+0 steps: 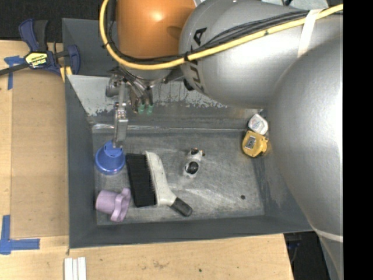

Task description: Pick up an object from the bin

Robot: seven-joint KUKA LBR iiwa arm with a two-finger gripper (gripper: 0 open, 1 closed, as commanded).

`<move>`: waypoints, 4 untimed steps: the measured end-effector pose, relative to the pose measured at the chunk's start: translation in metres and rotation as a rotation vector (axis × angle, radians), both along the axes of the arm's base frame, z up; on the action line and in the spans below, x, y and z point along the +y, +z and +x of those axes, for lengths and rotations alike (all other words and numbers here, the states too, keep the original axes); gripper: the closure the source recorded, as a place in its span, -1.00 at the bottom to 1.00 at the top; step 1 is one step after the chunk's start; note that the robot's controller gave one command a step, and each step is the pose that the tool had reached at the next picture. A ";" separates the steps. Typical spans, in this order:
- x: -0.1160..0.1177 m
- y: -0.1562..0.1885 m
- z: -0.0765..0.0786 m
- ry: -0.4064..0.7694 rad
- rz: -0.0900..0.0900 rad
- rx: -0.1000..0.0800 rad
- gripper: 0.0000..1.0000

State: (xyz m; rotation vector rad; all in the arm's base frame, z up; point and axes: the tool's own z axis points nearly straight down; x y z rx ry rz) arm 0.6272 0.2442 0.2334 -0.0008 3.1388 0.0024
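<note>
My gripper [120,134] hangs below the orange cover at the bin's back left. It reaches down to just above a blue round-capped object [109,160] by the left wall. Whether it touches that object I cannot tell. To the right of the blue object lies a black brush with a white handle [145,180]. A purple plastic piece [113,203] rests in the front left corner.
A small black and white object [192,164] lies mid-bin. A yellow tape measure [254,144] and a white piece [257,123] sit by the right wall. The arm's large body overhangs the bin's back and right side.
</note>
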 end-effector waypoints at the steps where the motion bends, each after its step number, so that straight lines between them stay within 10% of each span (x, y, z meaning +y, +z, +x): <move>1: 0.000 -0.087 -0.018 0.012 0.001 -0.003 -1.00; 4: -0.024 -0.162 -0.030 -0.144 0.000 0.001 -1.00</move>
